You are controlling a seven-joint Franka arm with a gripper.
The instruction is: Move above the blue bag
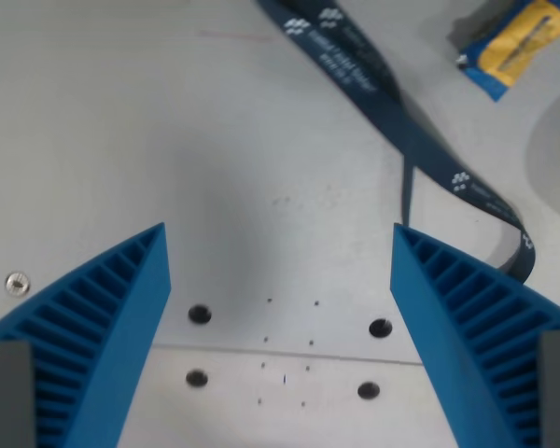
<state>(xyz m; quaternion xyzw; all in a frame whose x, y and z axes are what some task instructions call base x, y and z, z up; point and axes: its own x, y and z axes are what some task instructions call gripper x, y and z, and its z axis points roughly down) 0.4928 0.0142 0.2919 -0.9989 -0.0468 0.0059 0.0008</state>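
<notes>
The blue bag [513, 42] lies at the top right corner of the wrist view, a small blue packet with a yellow-orange panel, partly cut off by the frame edge. My gripper [280, 247] is open and empty, its two blue ribbed fingers [103, 317] spread wide at the bottom left and bottom right. It hangs over the bare grey table [121, 121], well below and to the left of the bag in this view.
A dark blue lanyard [392, 107] with white logos runs diagonally from the top centre to the right, looping near the right finger. Bolt holes [199, 314] and a seam mark the table between the fingers. A screw [17, 283] sits at the left.
</notes>
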